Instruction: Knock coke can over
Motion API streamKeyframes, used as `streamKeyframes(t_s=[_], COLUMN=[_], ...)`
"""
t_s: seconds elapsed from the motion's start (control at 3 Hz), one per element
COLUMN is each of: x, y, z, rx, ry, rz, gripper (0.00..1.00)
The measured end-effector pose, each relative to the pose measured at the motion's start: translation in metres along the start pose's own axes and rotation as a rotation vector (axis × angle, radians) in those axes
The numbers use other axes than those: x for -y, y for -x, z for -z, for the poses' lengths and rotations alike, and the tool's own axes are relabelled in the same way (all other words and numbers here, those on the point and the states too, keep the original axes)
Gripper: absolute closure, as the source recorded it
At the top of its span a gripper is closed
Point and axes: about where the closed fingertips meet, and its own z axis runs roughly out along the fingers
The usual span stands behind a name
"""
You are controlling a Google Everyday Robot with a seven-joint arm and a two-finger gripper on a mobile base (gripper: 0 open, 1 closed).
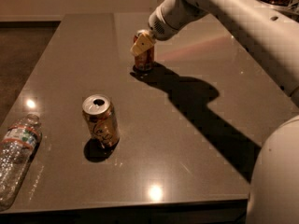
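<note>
The coke can (145, 59) is red-orange and stands upright at the far middle of the grey table (187, 171). My gripper (142, 44) reaches in from the upper right. Its pale tip sits against the upper front of the can and hides the can's top. The can's lower half and base show below the gripper.
A gold can (101, 121) with dark script stands upright at the near left, top opened. A clear water bottle (17, 158) lies on its side by the table's front left edge. My arm (233, 13) crosses the far right, and my base (275, 176) is at the near right.
</note>
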Motion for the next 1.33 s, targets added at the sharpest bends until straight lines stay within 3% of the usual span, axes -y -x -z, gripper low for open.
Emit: streamKeyframes(t_s=[0.67,1.0,1.33], x=[0.007,0.004,-0.004], y=[-0.01,-0.023,-0.037], z=[0.024,0.05,0.072], rx=[0.027,-0.041,-0.151], ry=[0.021,0.014,-0.003], rz=[-0.035,-0.003,0.059], gripper=[0.87,1.0,1.0])
